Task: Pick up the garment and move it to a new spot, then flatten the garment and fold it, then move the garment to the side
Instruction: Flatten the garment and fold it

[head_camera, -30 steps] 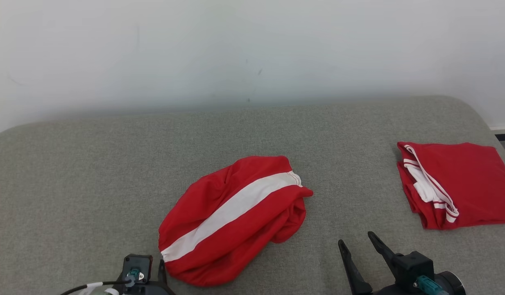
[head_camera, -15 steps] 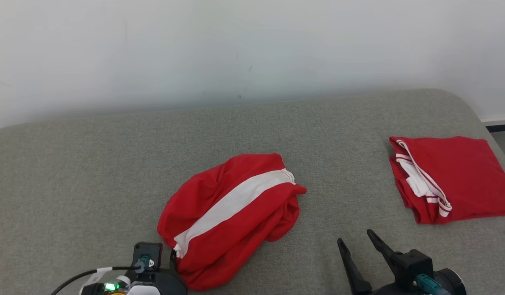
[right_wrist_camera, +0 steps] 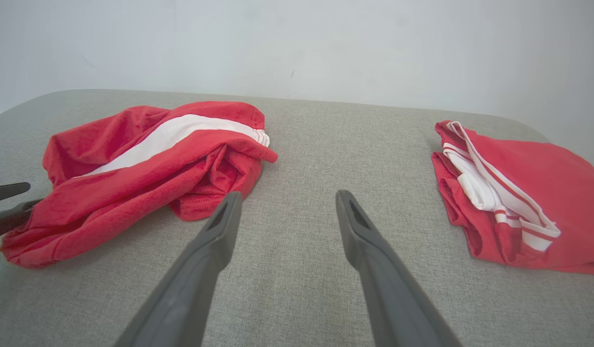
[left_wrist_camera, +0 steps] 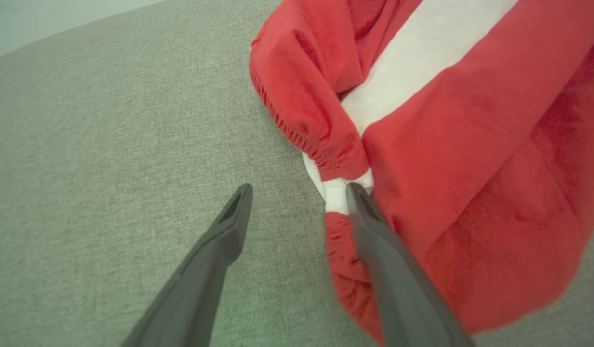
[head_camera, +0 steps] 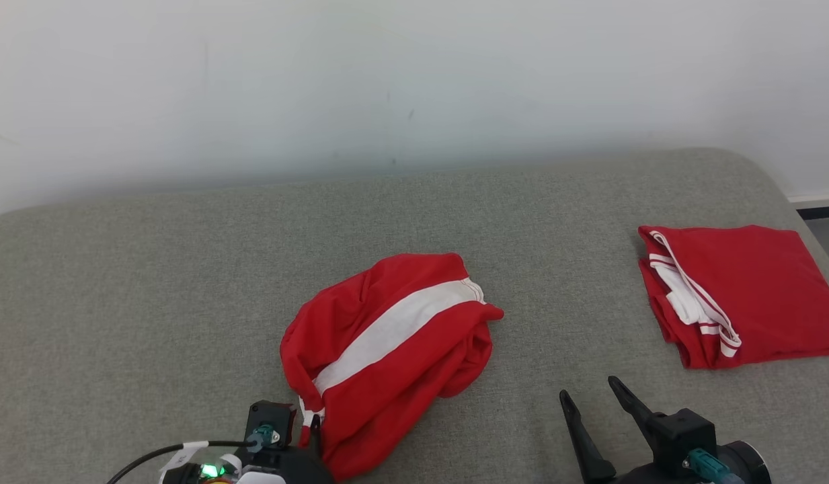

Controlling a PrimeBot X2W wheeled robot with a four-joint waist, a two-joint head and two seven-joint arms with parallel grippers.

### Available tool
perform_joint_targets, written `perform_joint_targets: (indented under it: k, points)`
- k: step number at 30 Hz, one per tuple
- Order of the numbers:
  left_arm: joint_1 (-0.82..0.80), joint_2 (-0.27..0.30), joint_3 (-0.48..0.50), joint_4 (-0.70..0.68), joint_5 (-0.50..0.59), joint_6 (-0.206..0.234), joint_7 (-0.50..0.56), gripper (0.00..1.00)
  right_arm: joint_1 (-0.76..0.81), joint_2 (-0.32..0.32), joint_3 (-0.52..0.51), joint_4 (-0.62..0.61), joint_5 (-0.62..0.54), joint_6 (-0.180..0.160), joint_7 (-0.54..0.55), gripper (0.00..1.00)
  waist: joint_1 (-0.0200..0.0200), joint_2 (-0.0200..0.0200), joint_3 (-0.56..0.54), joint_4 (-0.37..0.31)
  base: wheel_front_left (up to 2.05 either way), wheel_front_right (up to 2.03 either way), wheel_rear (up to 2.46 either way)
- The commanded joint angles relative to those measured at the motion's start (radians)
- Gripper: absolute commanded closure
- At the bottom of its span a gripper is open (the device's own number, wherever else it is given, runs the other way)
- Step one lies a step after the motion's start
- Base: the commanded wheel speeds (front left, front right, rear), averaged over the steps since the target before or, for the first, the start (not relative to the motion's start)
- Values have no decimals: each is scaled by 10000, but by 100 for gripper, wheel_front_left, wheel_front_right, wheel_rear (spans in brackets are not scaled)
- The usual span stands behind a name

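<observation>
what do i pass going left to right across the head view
left gripper → crumpled red garment with the white stripe → right gripper → folded red garment

Bare cushion [head_camera: 569, 282] between garment [head_camera: 394, 349], folded pile [head_camera: 743, 296]

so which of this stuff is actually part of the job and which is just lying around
In the job: crumpled red garment; open left gripper at its near edge; open right gripper.
Lying about: folded red garment, far right; grey padded surface.
</observation>
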Motion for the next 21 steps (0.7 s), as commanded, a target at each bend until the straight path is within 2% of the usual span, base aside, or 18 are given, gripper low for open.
perform_joint_targets:
  k: [1, 10, 14, 21]
  points:
    - [77, -7, -25, -38, 57, -2, 25, 0, 57, 17, -13, -19, 0, -26, 19, 0, 0, 0, -20, 43, 0, 0, 0]
    - [-31, -81, -292, -250, 95, -50, 328, 0, -11, 112, 101, 37, 32, -26, -27, 0, 0, 0, -29, 148, 0, 0, 0]
    - [-190, -80, -113, -141, -118, -8, 299, 0, -65, 123, 139, 34, 23, -26, -25, 0, 0, 0, 18, 38, 0, 0, 0]
    - [190, 374, 376, -698, -559, 37, 219, 0, 70, 124, -65, -26, -33, -26, -37, 0, 0, 0, 15, -98, 0, 0, 0]
